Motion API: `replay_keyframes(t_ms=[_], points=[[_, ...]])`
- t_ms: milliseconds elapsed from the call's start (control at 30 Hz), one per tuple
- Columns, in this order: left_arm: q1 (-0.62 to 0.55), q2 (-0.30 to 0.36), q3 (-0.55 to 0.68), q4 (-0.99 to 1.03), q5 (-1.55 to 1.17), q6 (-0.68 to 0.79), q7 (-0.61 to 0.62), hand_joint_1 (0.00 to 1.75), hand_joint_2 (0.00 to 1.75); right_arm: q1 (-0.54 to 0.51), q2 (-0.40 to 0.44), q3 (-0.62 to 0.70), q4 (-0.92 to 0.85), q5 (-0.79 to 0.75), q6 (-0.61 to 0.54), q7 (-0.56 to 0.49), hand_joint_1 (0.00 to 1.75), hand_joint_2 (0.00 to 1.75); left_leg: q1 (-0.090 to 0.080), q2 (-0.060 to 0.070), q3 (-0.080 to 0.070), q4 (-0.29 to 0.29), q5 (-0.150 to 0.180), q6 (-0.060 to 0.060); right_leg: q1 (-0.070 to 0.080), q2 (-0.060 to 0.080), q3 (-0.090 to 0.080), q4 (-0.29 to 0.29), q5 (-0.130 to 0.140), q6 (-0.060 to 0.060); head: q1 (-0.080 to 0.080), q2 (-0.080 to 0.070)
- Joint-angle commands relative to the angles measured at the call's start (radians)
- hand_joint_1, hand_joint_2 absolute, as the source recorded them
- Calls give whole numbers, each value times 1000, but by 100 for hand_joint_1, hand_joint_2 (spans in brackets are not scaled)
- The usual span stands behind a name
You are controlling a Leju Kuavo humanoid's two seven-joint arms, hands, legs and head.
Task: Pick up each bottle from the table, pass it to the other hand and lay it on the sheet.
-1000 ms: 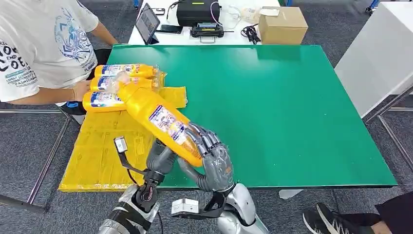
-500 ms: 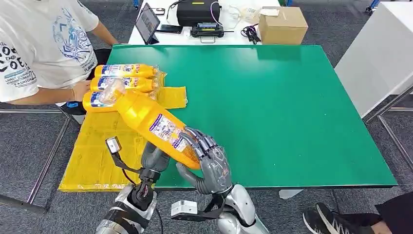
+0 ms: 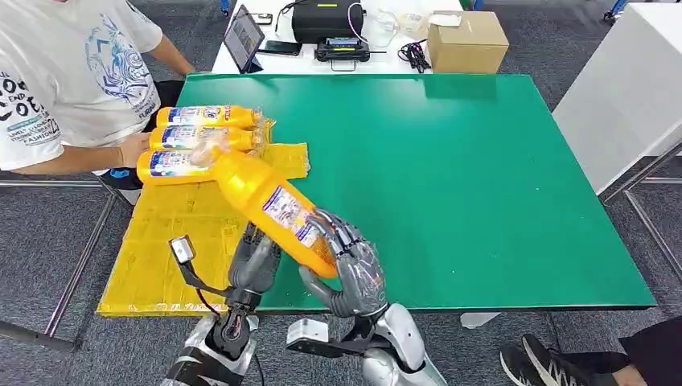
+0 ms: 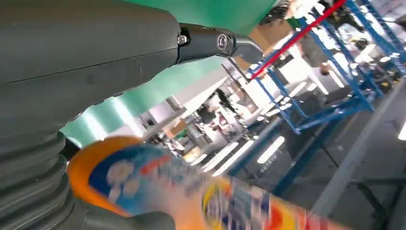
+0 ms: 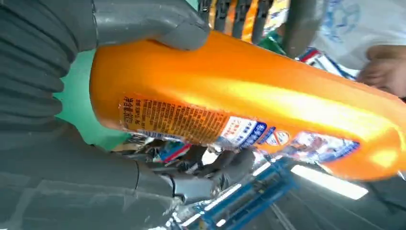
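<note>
head view, left to right: a person in a white printed shirt [image 3: 64, 80] sits at the far left, one hand by three bottles [image 3: 201, 137] already laid side by side on the far end of the yellow sheet [image 3: 161, 249]. their labels are blue and white, the writing too small to read.

over the last second the held bottle [image 3: 269, 205] has swung its cap end a little right and farther from the sheet's near edge, while the left hand [image 3: 253, 261] has shifted a little sideways under its middle. the right hand [image 3: 350, 269] grips the bottle's base, fingers wrapped over it, above the near edge of the green table [image 3: 482, 177]. whether the left hand has closed on the bottle i cannot tell; its fingers look apart beneath it.

i judge the pass to be just starting: right holds, left comes to take.

right wrist view shows the orange bottle's back label with rows of small print, seemingly chinese, not legible. left wrist view shows a blurred blue and yellow front label.
</note>
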Motion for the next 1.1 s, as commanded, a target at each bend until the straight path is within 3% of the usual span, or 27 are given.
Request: replay_keyframes(t_ms=[33, 467, 1100], points=[[36, 43, -88, -75, 13, -23, 38, 0, 175, -8, -4, -29, 87, -6, 5, -4, 175, 175, 1, 2, 7, -1, -3, -2, 2, 1, 7, -1, -2, -2, 0, 0], [41, 41, -185, -119, 18, -119, 54, 0, 175, 2, -5, -43, 83, -23, 30, -25, 175, 175, 0, 1, 3, -1, -1, -1, 0, 0, 3, -1, -1, -1, 0, 0], [33, 49, -199, -91, -32, -83, -4, 0, 175, 19, -2, -45, 95, -16, 40, -30, 175, 175, 0, 0, 3, -1, -1, -1, 1, 0, 3, -1, -1, -1, 0, 0]])
